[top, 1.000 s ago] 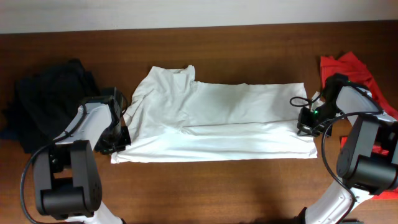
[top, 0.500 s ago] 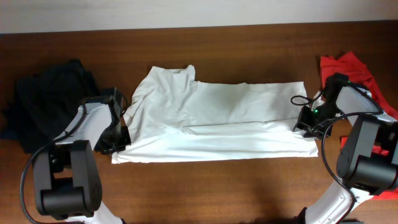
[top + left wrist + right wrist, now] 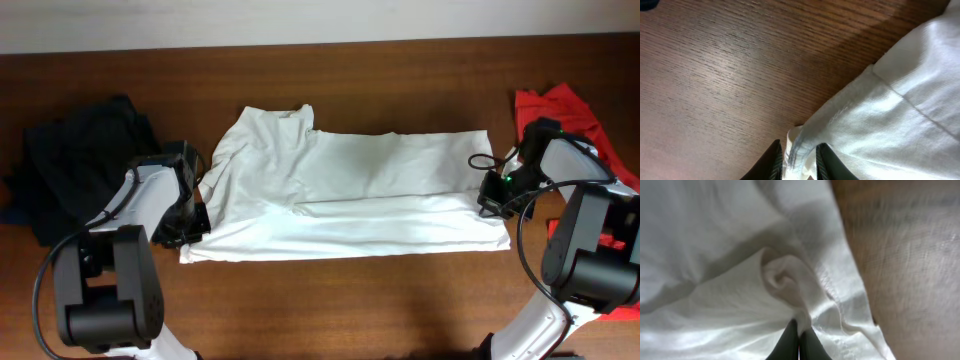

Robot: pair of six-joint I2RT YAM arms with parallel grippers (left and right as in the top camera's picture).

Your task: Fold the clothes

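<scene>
A white shirt (image 3: pixel 350 195) lies spread across the middle of the wooden table, folded lengthwise with its collar at the far left. My left gripper (image 3: pixel 192 222) sits at the shirt's near left corner and is part open around a bunched hem of the white shirt (image 3: pixel 799 150). My right gripper (image 3: pixel 488 196) sits at the shirt's right edge, shut on a pinched fold of the white shirt (image 3: pixel 790 282).
A dark pile of clothes (image 3: pixel 80 160) lies at the left end of the table. A red garment (image 3: pixel 565 110) lies at the far right, behind my right arm. Bare wood runs along the near side of the table (image 3: pixel 350 300).
My right gripper has stayed at the shirt's right edge. The left gripper and left corner have not moved.
</scene>
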